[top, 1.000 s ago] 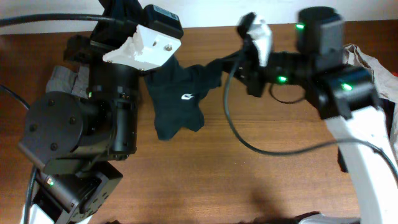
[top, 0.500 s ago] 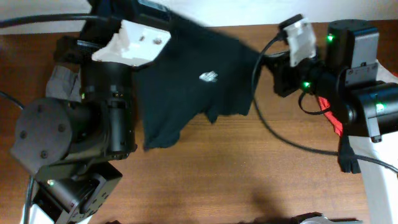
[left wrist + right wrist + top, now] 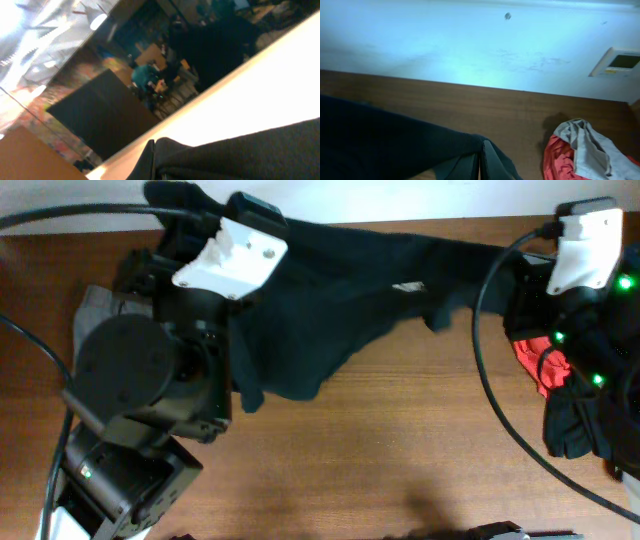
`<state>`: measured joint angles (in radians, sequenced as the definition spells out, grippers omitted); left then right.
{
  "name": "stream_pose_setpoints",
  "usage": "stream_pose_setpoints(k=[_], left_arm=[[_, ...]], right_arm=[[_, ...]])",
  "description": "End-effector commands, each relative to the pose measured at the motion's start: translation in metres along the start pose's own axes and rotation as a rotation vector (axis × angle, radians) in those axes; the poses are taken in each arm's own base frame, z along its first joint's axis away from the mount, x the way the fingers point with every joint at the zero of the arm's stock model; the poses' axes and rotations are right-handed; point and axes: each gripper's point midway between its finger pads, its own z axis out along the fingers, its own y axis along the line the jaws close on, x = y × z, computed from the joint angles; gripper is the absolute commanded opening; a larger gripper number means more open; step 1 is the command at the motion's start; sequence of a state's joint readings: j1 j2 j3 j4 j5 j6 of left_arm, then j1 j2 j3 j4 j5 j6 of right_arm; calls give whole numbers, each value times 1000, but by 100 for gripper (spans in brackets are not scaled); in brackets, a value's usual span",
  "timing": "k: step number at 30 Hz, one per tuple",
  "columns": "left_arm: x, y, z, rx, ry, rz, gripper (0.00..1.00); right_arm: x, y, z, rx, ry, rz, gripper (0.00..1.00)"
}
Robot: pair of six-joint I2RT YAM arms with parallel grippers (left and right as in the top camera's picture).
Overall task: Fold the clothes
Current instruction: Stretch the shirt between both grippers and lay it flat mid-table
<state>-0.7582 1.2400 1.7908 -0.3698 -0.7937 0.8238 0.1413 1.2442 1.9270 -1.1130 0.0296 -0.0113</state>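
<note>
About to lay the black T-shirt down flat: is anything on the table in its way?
Nothing visible on the bare table in front of the black T-shirt. A red piece lies at its right end, a grey garment beside the left arm; beneath the shirt is hidden.

Black arms, white brackets, green lights

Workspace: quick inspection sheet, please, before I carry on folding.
Surface: brown wooden table, bare in front.
Job's things: black T-shirt stretched between both tools, lower part sagging toward the table.
Clutter: grey garment at the left; red piece at the right.
Tools: left tool shut on the T-shirt; right tool shut on the T-shirt.
Cables: black cable loops over the table at the right.
Surroundings: white wall with a small panel.
</note>
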Motion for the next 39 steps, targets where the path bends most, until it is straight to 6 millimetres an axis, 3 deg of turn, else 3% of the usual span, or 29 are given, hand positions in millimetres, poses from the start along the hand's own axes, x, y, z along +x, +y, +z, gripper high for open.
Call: stream_pose_setpoints(k=[1, 8, 13, 17, 23, 33, 39], left_arm=[[-2, 1, -12, 10, 12, -95, 0], [-5, -12, -45, -6, 88, -87, 1], [-3, -14, -77, -43, 161, -90, 1], [2, -10, -94, -79, 212, -94, 1], [4, -9, -95, -97, 224, -138, 3], [-1, -21, -102, -64, 196, -188, 4], [12, -40, -99, -85, 205, -234, 5]], right_arm=[[-12, -12, -20, 54, -38, 20, 4], [-27, -11, -73, 46, -91, 39, 4], [-20, -5, -109, 5, -85, 82, 4], [-17, 3, -127, -46, -89, 84, 4], [-8, 10, -128, -87, -49, 105, 4], [6, 15, -151, -117, -25, 108, 4], [16, 17, -131, -119, 59, 156, 4]])
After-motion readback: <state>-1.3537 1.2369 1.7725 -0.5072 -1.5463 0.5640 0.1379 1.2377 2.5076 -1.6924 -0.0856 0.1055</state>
